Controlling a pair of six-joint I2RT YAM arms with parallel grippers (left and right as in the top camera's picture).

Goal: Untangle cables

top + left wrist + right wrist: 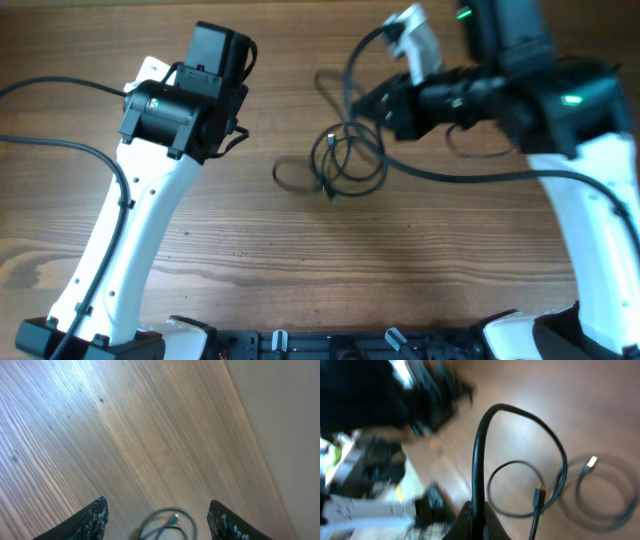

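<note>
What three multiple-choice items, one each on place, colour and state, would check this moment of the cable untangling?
1. Where do the loose loops of the cables lie?
A. in the middle of the table
B. at the table's left edge
C. hanging off the front edge

2. What colour are the cables?
A. white
B. red
C. black

3. How is the right tool?
A. open and empty
B. shut on a cable
C. out of every view

Key: 1 A, the overhead view shows the loops mid-table; 2 C, every cord shows black against the wood; 3 B, the right wrist view shows a cable rising from between its closed fingers.
</note>
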